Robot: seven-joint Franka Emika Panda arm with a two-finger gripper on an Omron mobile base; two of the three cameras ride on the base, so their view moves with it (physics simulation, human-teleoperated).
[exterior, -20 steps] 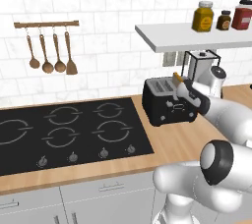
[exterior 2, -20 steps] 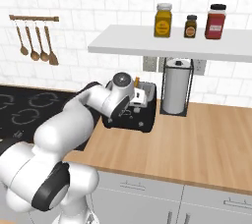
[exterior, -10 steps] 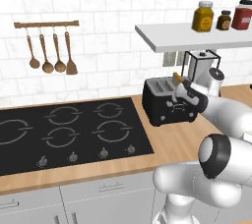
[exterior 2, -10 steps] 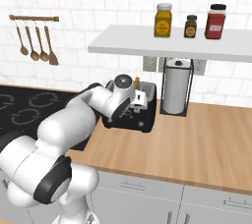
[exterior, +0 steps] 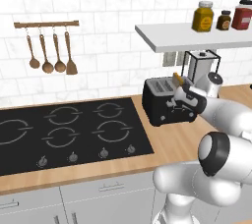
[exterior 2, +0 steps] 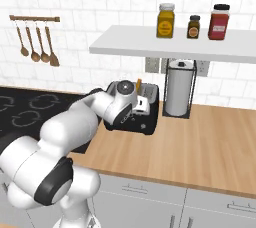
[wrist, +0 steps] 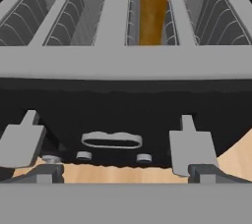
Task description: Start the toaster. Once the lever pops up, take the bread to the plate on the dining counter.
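Gripper (wrist: 120, 171) stands wide and empty, close against the front of the toaster (exterior: 165, 101), with the bread (wrist: 153, 7) upright in one slot.

A matt black toaster (exterior: 165, 102) with a brushed silver-grey metal top is seen on a smooth, light wooden worktop (exterior 2: 200, 147). Golden-brown bread (wrist: 153, 7) looks dry and evenly toasted. A glossy black hob (exterior: 64, 132) is set beside white glazed tiles (exterior: 108, 21).
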